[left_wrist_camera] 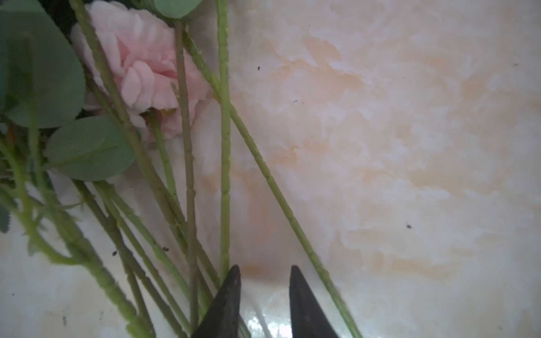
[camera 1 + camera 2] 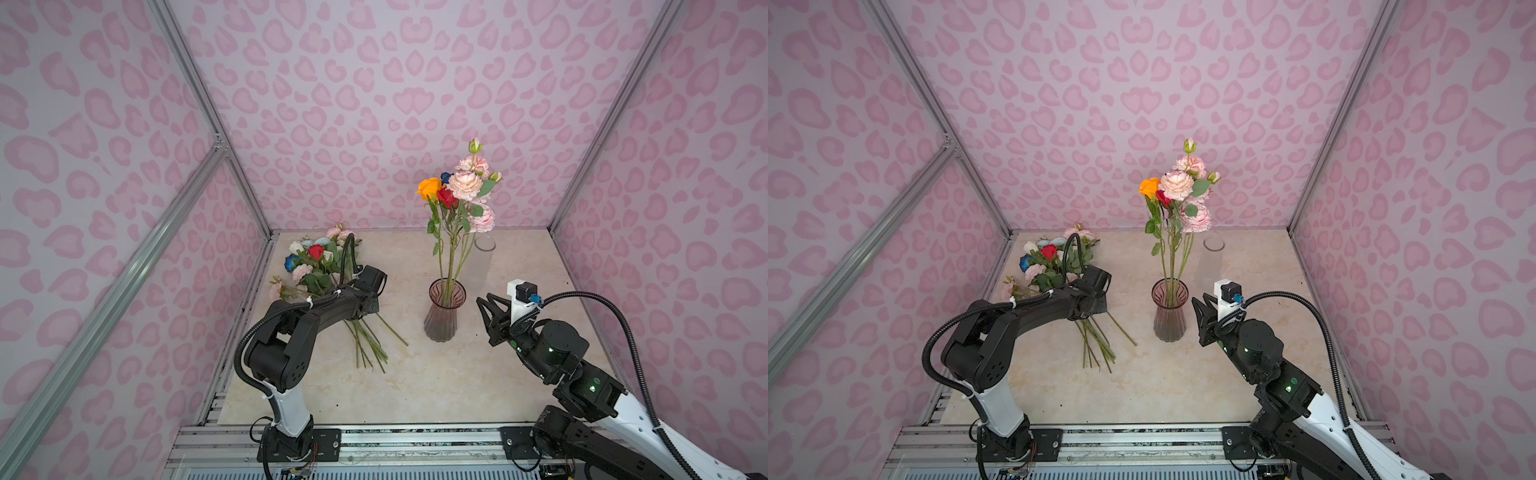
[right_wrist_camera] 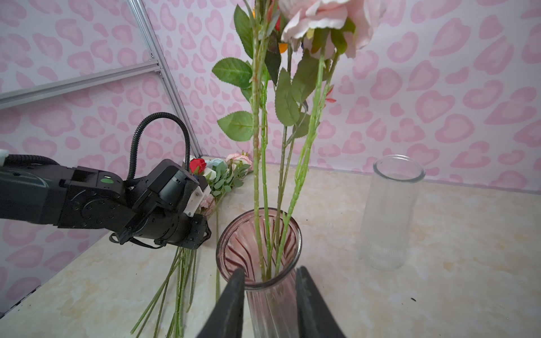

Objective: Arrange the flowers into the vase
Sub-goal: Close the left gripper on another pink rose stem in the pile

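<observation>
Pink-tinted glass was the easiest thing for me to read. The ribbed vase [image 2: 444, 316] stood upright near the middle of the marble-look table [image 2: 415, 386]. The arranged flowers [image 2: 459, 189] rose from it with pale pink, orange and red heads, and a dark blue one was mostly hidden behind them. I could not count the stems inside through the ribbing.

The loose flowers [image 2: 318, 266] lay heaped at the table's far left, heads toward the back wall and stems fanned toward the front edge. The left arm [image 2: 324, 309] lay across the heap and covered where the stems crossed.

In both top views the left gripper was mostly hidden under its own wrist. The left wrist view showed the left gripper [image 1: 265, 267]. Its two dark fingertips [image 1: 232, 281] were parted low over the table with bare marble between them. A green stem ran close outside each tip, and nothing was clamped. I could not tell whether the tips touched the surface.

The right gripper [image 3: 270, 268] hung just right of the vase. Its fingers were apart and framed the glass, their bases cut off by the picture's edge. A top view showed a sliver of table between tips and vase, so it held nothing.

A clear glass cylinder [image 2: 484, 257] stood behind the vase, faint against the pale table.
</observation>
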{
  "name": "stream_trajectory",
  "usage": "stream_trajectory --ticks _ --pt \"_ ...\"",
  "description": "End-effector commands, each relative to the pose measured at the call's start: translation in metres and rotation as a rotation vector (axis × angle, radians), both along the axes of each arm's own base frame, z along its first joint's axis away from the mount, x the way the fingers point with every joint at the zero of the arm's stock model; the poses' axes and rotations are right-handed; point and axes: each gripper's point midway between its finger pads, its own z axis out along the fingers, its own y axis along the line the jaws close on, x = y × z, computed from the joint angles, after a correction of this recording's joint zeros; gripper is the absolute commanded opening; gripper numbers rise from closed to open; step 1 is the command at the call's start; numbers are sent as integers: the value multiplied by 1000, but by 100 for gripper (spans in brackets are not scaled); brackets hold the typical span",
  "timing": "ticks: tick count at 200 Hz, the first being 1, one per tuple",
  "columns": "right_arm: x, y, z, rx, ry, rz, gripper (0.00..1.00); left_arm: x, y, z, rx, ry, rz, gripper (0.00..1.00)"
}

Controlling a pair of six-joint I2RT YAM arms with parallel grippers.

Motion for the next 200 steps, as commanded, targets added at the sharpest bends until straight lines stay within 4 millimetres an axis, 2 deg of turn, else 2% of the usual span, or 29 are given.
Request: stream_trajectory --ticks 1,25,60,70,83,115,168,180,200 --pt "2 0 6 31 -18 1 31 1 3 -4 28 13 -4 28" --pt "3 -2 4 34 -17 -9 31 -1 0 0 8 12 -18 26" --pt "6 -6 4 49 -16 -24 31 -3 -21 32 -71 -48 -110 30" --pt "8 -5 2 54 -10 -21 31 -2 -20 41 -49 -71 -123 32" --pt "9 -2 0 55 -2 -14 31 4 -10 46 1 -86 -97 34" --pt "11 2 -2 54 5 -2 31 17 4 28 29 -19 -43 33" --pt "11 -5 -5 44 4 -21 32 17 14 2 101 31 -5 31" --pt "11 -7 -5 51 1 -26 32 15 13 2 89 20 -1 31" --pt "13 -9 -7 53 5 -29 32 16 4 16 60 -12 -30 31"
